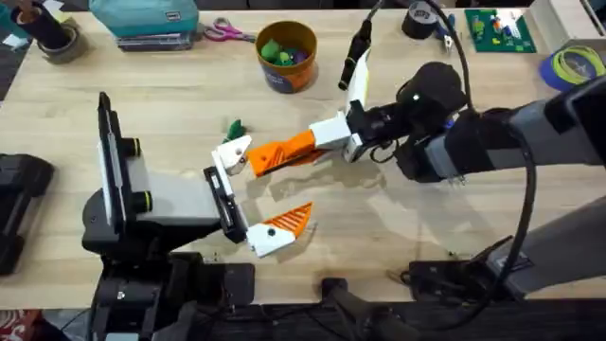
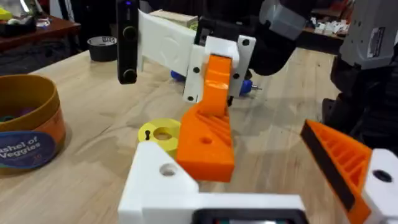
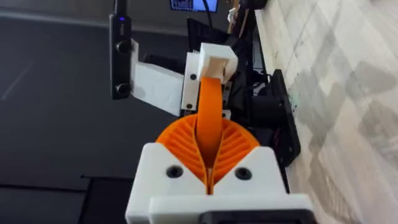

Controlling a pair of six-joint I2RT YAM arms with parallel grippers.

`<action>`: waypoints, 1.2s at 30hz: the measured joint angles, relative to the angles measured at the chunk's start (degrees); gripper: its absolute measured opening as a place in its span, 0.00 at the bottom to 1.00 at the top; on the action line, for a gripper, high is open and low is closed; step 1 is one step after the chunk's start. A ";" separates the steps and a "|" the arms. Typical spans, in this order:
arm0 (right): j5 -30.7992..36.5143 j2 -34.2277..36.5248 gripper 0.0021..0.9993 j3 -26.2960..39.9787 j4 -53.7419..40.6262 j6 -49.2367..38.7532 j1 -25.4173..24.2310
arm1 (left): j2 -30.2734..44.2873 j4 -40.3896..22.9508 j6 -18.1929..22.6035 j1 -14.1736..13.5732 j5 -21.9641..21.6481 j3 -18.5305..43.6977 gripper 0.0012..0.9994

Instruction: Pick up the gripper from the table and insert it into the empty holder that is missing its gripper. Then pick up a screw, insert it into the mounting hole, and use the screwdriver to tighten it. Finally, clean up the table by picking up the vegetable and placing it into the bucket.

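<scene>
My right gripper reaches in from the right, shut on the loose orange gripper. The piece's far end meets the bare white holder on my left arm. In the left wrist view the orange gripper leans against the holder beside its mounting hole. In the right wrist view my ribbed pads clamp the orange gripper. My left gripper stands open, its other mount bearing an orange finger. The green vegetable lies just behind the holder. Farther back is the bucket. The blue screwdriver peeks from behind the right gripper. The screw stands on the yellow ring.
A yellow ring lies on the table under the orange piece. Scissors, a teal case, tape rolls and a green board line the back edge.
</scene>
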 joint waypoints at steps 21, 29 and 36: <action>2.28 0.13 0.01 -1.98 3.86 -0.01 1.08 | 0.00 0.00 0.00 0.00 0.00 0.00 0.99; 3.49 1.58 0.01 -1.98 3.87 0.02 1.62 | 0.00 0.00 -0.04 0.00 -0.02 0.00 0.99; 3.84 1.60 0.01 -1.98 4.27 0.00 1.73 | 0.00 0.00 -0.04 0.00 -0.02 0.00 0.99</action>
